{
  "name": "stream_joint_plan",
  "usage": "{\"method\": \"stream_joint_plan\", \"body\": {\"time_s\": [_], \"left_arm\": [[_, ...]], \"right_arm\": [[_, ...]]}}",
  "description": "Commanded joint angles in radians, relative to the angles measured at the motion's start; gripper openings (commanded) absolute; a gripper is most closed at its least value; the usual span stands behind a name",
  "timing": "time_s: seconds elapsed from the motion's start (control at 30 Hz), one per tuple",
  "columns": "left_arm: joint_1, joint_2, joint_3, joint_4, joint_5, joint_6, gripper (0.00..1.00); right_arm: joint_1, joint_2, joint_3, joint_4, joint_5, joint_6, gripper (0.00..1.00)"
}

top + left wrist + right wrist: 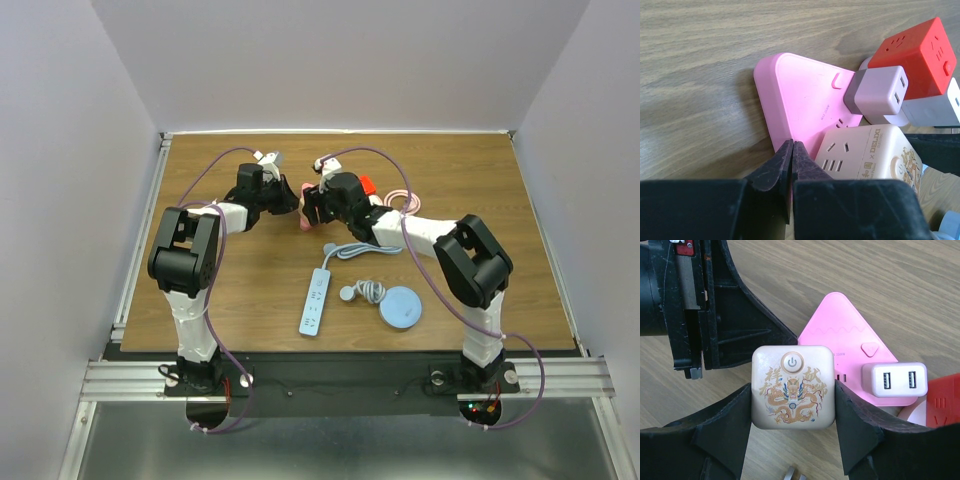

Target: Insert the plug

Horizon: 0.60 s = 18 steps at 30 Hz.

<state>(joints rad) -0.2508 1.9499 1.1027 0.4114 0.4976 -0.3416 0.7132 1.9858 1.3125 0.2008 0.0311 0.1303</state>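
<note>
Our right pincer (793, 405) is closed on the beige cube (860, 155), its fingers wide apart. One finger presses each side, and the cube's power button faces up toward the wrist. Our left pincer (792, 147) has its tips pressed together with nothing between them. They sit at the near edge of the pink triangular strip (800, 95), which spreads out just beyond them. We judge that they are there to pin the strip to the table (700, 75).

The cube hangs just to the right of the left pincer's tips, over the strip's near corner. We cannot tell whether it touches the strip, because its underside and pins are hidden.

Several things could go wrong from here:
- **Missed holes:** The cube looks tilted in the left wrist view, so the pins may land beside the holes and jam.
- **Strip shifting:** The left tips hold the strip at one small spot only, so a hard push down could swing or slide it.
- **Knocking the neighbours:** The small lilac charger (875, 95) sits just beyond the cube, with the red cube (912, 55) behind it. A sideways correction could hit either one.
- **Slipping grip:** The cube's sides look smooth, so it may slip upward between the fingers under load.
</note>
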Motion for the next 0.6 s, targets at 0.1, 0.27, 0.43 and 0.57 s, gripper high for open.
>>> {"method": "stream_joint_plan", "body": {"time_s": [0.1, 0.27, 0.43, 0.57], "left_arm": [[-0.021, 0.064, -0.012, -0.155, 0.033, 0.015, 0.00], [-0.019, 0.053, 0.000, -0.154, 0.030, 0.003, 0.00], [-0.007, 0.057, 0.045, -0.138, 0.058, -0.031, 0.02], [-0.005, 0.069, 0.062, -0.112, 0.105, -0.054, 0.23]], "right_arm": [[0.025, 0.133, -0.110, -0.357, 0.024, 0.011, 0.01], [0.025, 0.146, -0.079, -0.359, 0.012, 0.009, 0.00], [0.025, 0.128, -0.110, -0.362, 0.030, 0.014, 0.00], [0.023, 0.105, -0.122, -0.365, 0.043, 0.020, 0.00]]}}
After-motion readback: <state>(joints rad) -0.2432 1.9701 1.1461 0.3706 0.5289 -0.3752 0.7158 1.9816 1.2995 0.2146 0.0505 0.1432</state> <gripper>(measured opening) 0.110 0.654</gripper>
